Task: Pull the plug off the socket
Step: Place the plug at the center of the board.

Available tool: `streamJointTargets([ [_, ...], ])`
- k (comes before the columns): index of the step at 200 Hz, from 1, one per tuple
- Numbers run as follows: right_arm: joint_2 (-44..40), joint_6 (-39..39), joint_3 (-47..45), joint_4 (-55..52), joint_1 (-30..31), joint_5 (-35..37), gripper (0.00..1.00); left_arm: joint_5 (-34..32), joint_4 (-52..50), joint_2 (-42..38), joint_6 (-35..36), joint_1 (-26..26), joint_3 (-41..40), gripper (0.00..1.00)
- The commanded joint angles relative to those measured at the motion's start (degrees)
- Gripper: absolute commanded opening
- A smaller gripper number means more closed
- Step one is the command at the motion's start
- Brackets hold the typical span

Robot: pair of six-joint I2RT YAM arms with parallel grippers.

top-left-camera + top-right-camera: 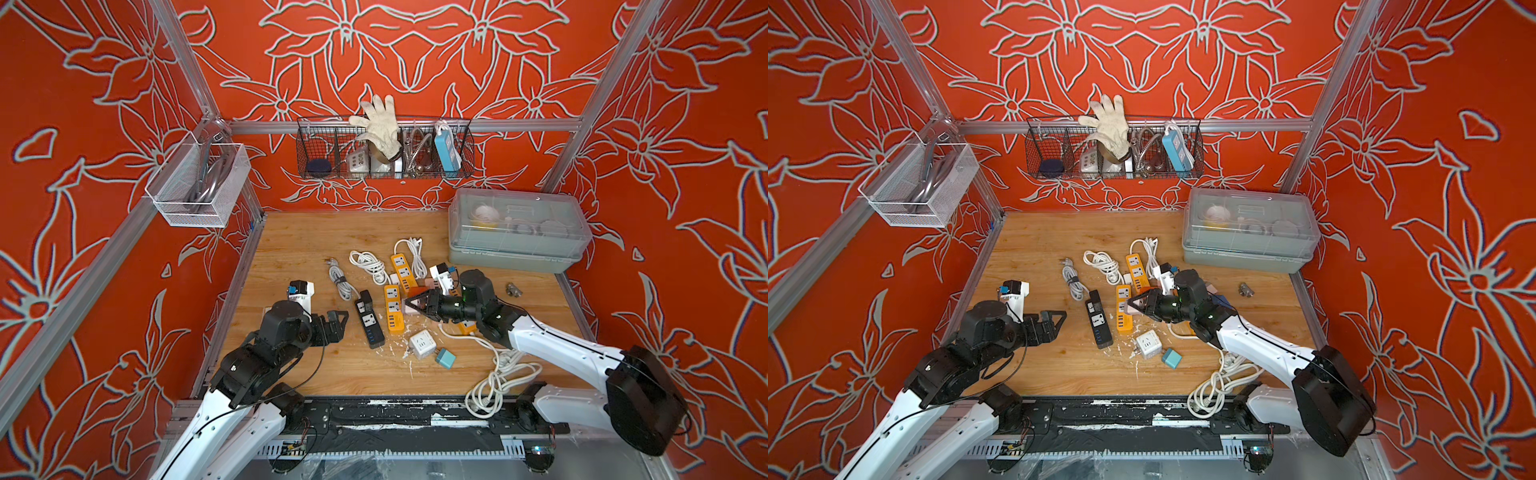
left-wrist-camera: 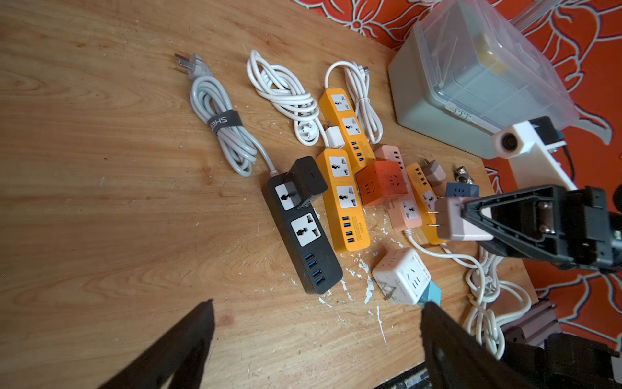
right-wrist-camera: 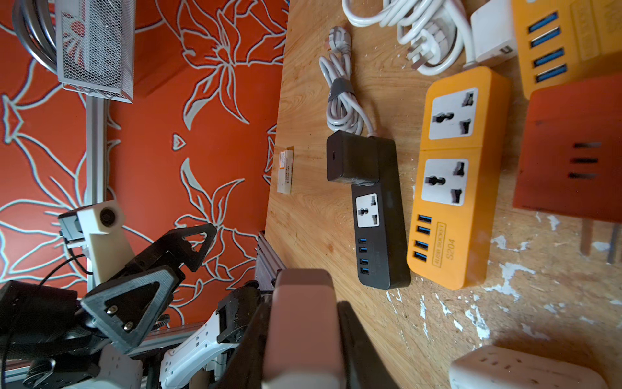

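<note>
Right claw clamps pink plug, prongs bare, apparently above orange strip; left claw wide, empty.

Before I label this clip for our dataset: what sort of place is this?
Probably a staged robot test cell, not a home: aluminium frame rails, printed red floral walls, and a wooden table strewn with power strips.

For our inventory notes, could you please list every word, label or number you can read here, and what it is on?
"S204": orange power strip, beside its USB ports.
"4USB SOCKET": framed label on the same strip, just legible.
"SHE": strap around the grey cable; the rest curves out of sight.
The sticker at the table edge: too small to read.
</note>
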Motion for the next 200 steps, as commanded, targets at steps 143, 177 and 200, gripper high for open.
streamJointTargets([
  [143, -8.0, -9.2, 3.6, -19.7, -18.6, 9.2, 0.16, 0.4, -2.7, -2.2, -2.9, -0.1, -2.1, 0.94],
  [177, -2.9, -7.7, 4.4, -16.4, -24.8, 11.1, 0.17, 0.8, -2.5, -1.8, -2.7, -0.1, -2.3, 0.94],
  [200, 3.5, -8.8, 8.1, -16.4, -26.1, 13.5, 0.18, 0.8, -2.5, -2.0, -2.7, -0.1, -2.2, 0.94],
])
